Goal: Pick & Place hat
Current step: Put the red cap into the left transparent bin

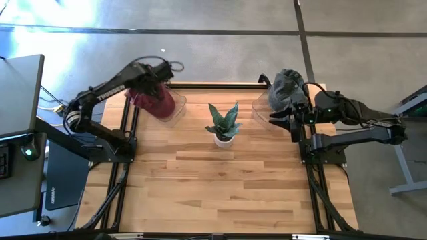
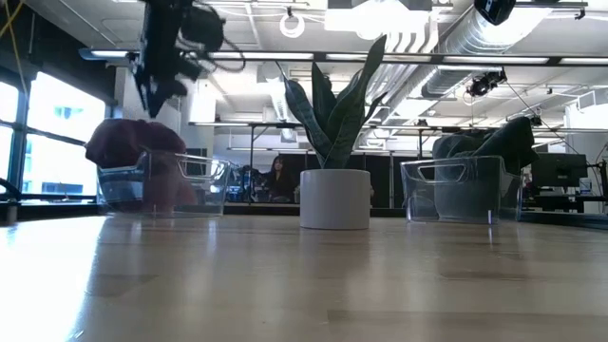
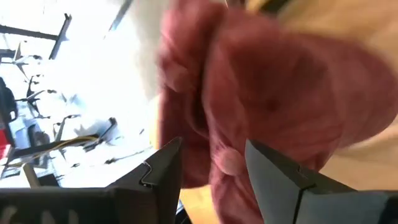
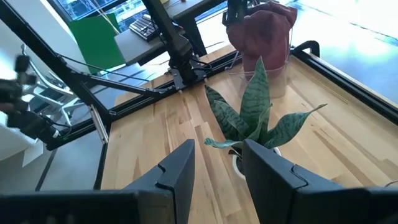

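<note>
Maroon hat point(image 1: 155, 101) is resting on the left clear bin point(image 1: 175, 112), draping over its rim. Left gripper point(image 1: 157, 75) is hovering just above it, fingers parted and empty, suggesting placement is nearly complete. Right gripper point(image 1: 283, 119) is waiting open beside the gray hat point(image 1: 285, 87) in the right bin point(image 1: 261, 107).

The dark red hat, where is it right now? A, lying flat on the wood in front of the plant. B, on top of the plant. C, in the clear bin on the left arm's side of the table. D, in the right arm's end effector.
C: the dark red hat sits in the clear bin on the left arm's side, with the left end effector just above it.
</note>
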